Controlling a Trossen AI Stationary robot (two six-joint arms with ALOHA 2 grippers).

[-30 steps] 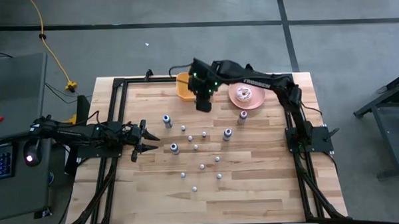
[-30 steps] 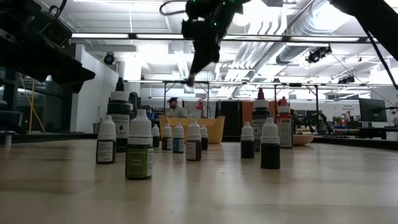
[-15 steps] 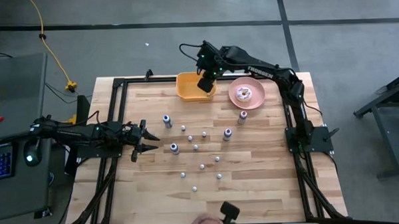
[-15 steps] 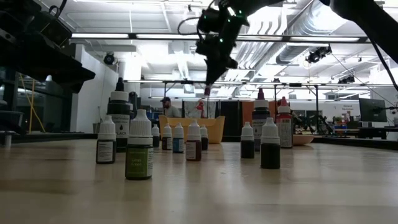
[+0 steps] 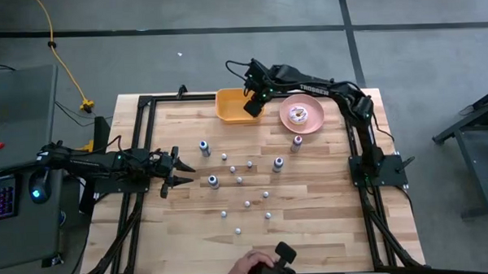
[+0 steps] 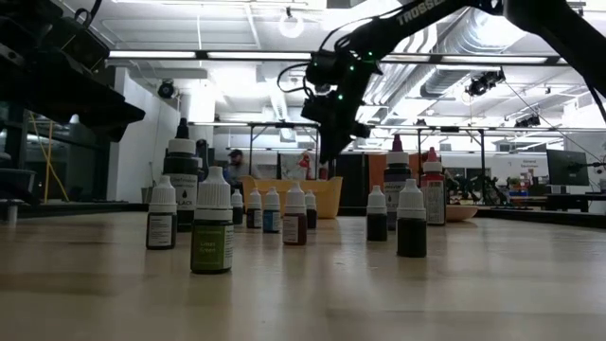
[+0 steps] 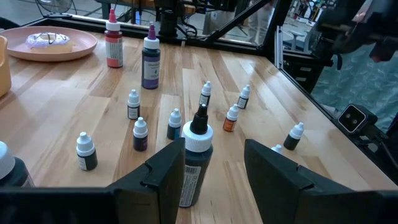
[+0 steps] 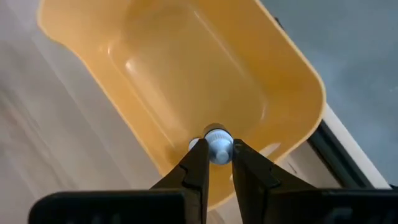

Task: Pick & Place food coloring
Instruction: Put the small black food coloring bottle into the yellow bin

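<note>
right hand (image 5: 253, 105): it hangs over the yellow bin (image 5: 229, 106) at the far edge of the surface (image 5: 329, 232); its fingers are nearly closed on one small bottle (image 8: 217, 145) with a pale cap, seen between them in the right wrist view
bin: its inside shows one bottle in the right wrist view, so i judge this is the second bottle to go in
left hand (image 5: 180, 168): it waits low at the left side of the surface with fingers apart, holding nothing
food coloring (image 5: 246, 179): the other bottles stand scattered in the middle of the surface, one is in the bin
progress: early; one bottle is carried and not yet released
left to do: drop this one, then fetch the many others
other: pink plate (image 5: 301, 116) with a doughnut stands beside the bin
</note>
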